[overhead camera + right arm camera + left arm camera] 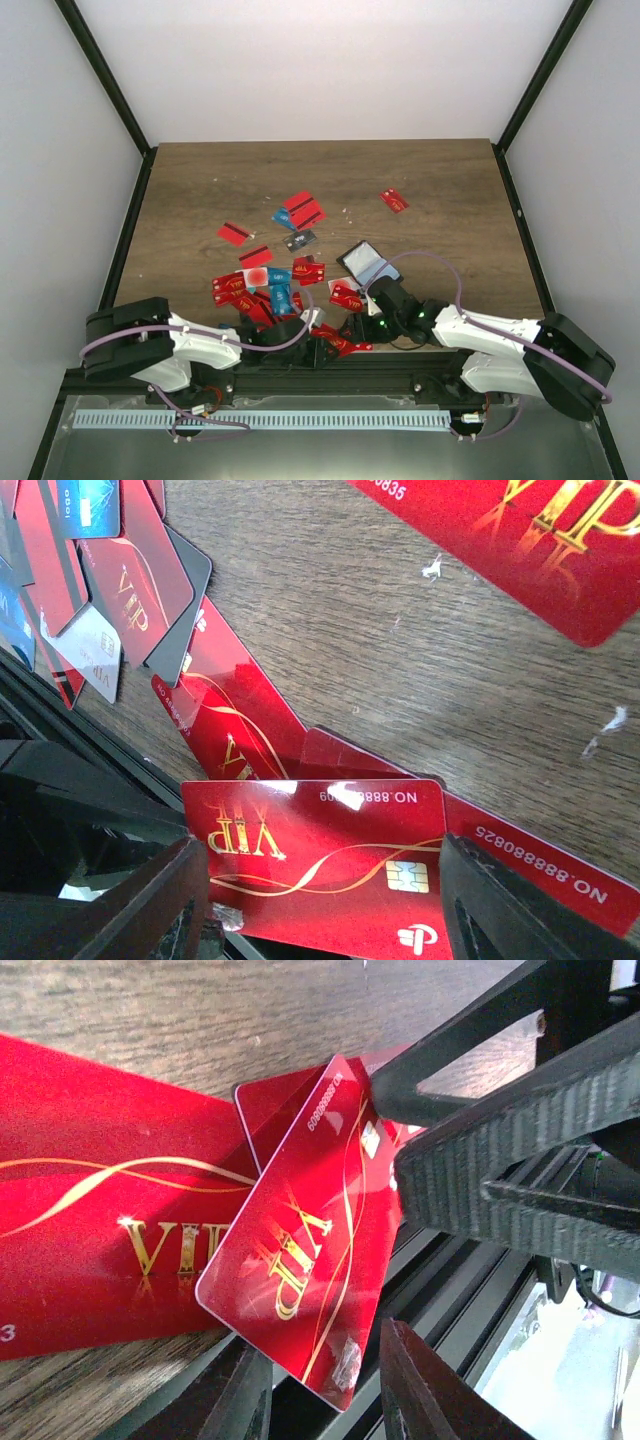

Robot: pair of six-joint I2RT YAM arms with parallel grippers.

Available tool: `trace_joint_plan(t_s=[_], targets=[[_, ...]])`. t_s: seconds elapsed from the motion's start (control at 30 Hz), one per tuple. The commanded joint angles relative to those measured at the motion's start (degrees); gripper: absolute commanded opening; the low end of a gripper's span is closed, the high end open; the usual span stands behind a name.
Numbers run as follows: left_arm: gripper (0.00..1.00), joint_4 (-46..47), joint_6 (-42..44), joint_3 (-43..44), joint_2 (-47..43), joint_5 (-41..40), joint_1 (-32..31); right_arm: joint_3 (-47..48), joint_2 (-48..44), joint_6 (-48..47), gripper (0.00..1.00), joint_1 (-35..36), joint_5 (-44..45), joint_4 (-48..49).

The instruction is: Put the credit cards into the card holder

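Note:
My right gripper is part open at a red VIP card, its fingers beside the card's two short ends. This card lies on other cards, jutting over the table's near edge. In the left wrist view the same card lies tilted, and its lower corner sits between the fingers of my left gripper, which is open with gaps on both sides. Both grippers meet low in the top view, left and right. The card holder lies open on the table just behind them. Several credit cards, mostly red, lie scattered.
More red cards lie on the wood under the jutting one. A thin dark grey card and a white-patched one lie farther left. The black base rail runs just below the grippers. One red card lies far back right.

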Motion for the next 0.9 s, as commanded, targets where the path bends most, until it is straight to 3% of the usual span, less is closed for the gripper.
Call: trace_joint_plan(t_s=[0.0,0.33,0.53,0.73,0.87], targets=[[0.31,0.03,0.84,1.28,-1.73,-2.52,-0.03,-1.41,1.11,0.60,0.65,0.48,0.47,-1.26],[0.23,-0.77,1.48,3.41,-0.72,-3.56,0.06,-1.34,1.14,0.73,0.65,0.48,0.39,-1.23],[0.04,-0.87,1.19,3.76,-0.96,-5.21,0.09,-0.68,0.37,0.86,0.65,0.47,1.28,-2.20],[0.04,-3.13,1.01,3.58,-4.91,-7.86,0.06,2.06,-4.51,2.30,0.67,0.48,6.01,-5.07],[0.04,-7.12,1.54,4.12,-11.04,-12.86,0.50,4.35,-13.51,5.48,0.78,0.48,11.65,-5.74]])
